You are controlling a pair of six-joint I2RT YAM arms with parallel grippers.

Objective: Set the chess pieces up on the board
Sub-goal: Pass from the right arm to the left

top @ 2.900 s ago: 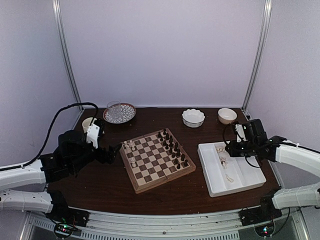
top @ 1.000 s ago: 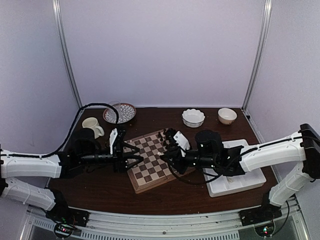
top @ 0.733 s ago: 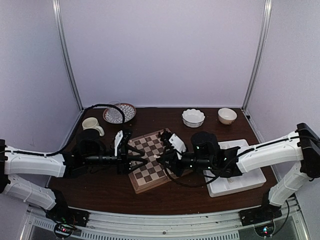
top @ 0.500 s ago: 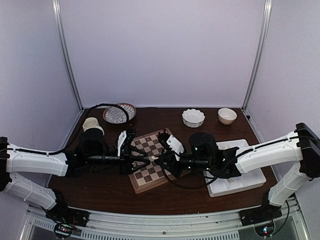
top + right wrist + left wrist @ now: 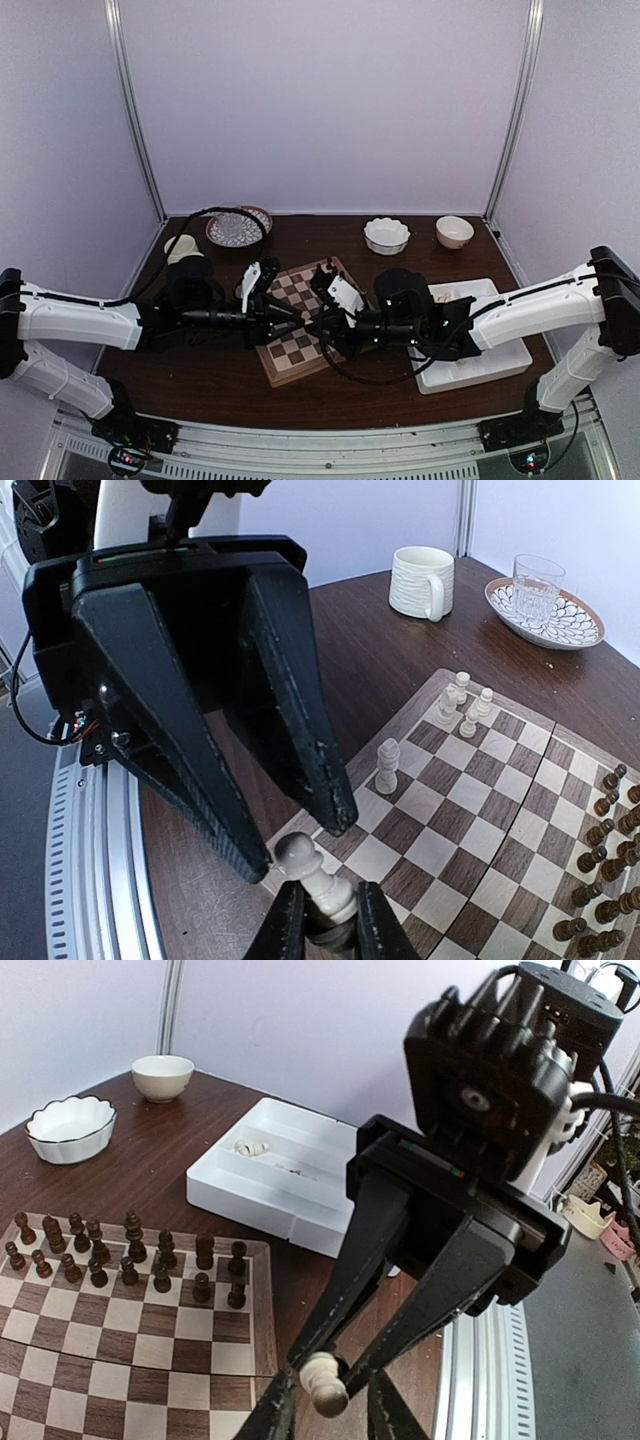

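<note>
Over the dark table (image 5: 215,385) and its chessboard (image 5: 287,354) both arms have met: the right gripper (image 5: 325,895) stays clamped on a cream pawn's (image 5: 299,857) base while the left gripper's (image 5: 328,1392) jaws, still apart, narrow around its head, apparently a handover.

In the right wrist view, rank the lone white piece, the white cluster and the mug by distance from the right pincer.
From the right pincer, shut on a white pawn:
1. The lone white piece, on the board just ahead.
2. The cluster of white pieces, at its far corner.
3. The mug, off the board, on the table beyond.
</note>
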